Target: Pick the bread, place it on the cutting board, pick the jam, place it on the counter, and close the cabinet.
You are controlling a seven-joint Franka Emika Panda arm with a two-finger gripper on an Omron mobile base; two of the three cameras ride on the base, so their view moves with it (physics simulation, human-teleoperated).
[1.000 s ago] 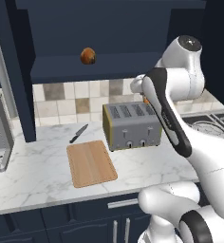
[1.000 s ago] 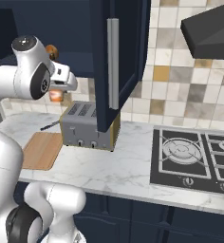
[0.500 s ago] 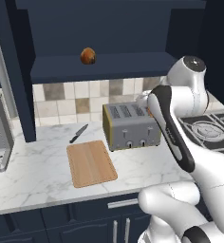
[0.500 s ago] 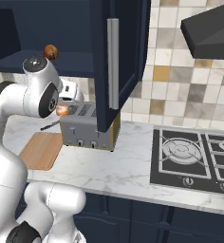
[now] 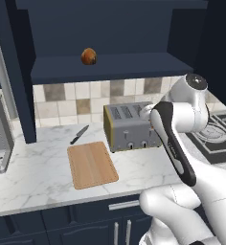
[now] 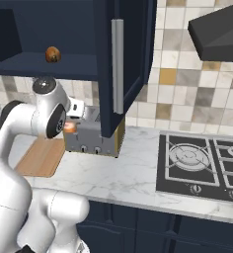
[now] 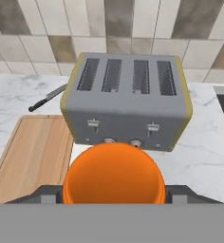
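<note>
A grey toaster [image 5: 130, 128] stands by the tiled wall, a knife [image 5: 79, 134] beside it, hob [image 6: 202, 165] further off.

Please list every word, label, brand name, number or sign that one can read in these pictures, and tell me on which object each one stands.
None can be read.
The jam, held in the gripper, shows plain orange with no label.
The toaster has levers and knobs but no lettering.
The stove knobs carry no readable marks.
The cabinet door and cutting board are blank.
</note>
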